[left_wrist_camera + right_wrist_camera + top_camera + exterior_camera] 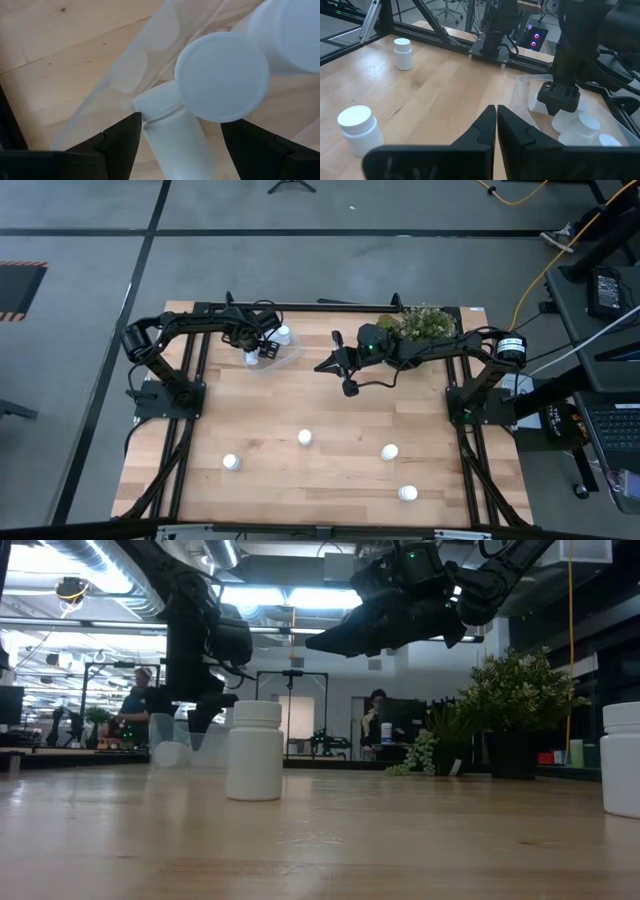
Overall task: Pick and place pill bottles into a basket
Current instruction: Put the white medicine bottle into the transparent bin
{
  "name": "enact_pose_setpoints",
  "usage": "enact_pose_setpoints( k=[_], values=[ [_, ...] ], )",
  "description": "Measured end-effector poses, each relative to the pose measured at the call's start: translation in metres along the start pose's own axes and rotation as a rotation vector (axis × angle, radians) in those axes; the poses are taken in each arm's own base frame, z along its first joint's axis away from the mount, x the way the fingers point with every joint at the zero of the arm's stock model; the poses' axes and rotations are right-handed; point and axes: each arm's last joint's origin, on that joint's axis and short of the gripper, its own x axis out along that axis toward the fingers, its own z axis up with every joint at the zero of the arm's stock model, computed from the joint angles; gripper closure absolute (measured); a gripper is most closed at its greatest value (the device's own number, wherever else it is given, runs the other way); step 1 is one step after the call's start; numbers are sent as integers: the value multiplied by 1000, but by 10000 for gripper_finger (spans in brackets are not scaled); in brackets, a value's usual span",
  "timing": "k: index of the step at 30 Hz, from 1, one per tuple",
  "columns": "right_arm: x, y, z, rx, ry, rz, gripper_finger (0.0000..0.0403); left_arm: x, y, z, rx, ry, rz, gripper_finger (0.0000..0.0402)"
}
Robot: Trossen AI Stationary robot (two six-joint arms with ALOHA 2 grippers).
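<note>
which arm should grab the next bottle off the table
Right, probably. The right gripper hangs shut and empty over mid-table, facing the basket side, the four loose bottles off to its side. The left gripper is open over the basket, with bottles right under it.

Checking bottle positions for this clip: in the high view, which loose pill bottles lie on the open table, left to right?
Four stand loose: pill bottle near the left edge → pill bottle nearer the middle → pill bottle right of centre → pill bottle nearest the front right.
</note>
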Motion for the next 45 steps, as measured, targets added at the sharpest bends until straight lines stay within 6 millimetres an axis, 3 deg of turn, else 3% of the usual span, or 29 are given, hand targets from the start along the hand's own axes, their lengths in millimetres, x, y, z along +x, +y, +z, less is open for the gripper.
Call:
enact_pose_setpoints(
  k=[12, 21, 37, 45],
  values=[
    [0, 0, 0, 0, 0, 0, 383, 0, 0, 0, 20, -2, 3, 135],
    [0, 0, 0, 0, 0, 0, 383, 18, -5, 0, 60, 58, 39, 135],
    [0, 0, 0, -1, -2, -1, 383, 18, -5, -1, 109, 77, 24, 136],
    [0, 0, 0, -2, -2, -1, 383, 10, -3, -1, 135, 84, -1, 194]
  ],
)
